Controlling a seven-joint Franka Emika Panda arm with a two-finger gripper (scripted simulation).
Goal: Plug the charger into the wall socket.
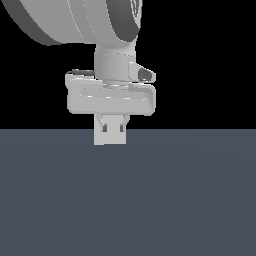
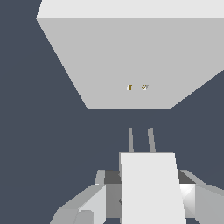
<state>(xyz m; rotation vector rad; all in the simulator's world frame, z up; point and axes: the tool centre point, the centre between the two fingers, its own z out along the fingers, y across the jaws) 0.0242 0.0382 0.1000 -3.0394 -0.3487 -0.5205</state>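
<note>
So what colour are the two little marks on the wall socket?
One mark on the wall socket is yellowish-brown, the other pale grey; wrist view shows them best.

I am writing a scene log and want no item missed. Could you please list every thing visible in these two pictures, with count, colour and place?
charger: one, white, held between the fingers, two thin grey prongs pointing toward the plate, not touching it.
wall socket: one, white flat plate, two tiny dark-yellowish marks at centre, ahead of the prongs in the wrist view.
ground: one, dark blue-grey, under everything.
gripper: one, light grey, low above the ground in the exterior view, shut on the charger.
</note>
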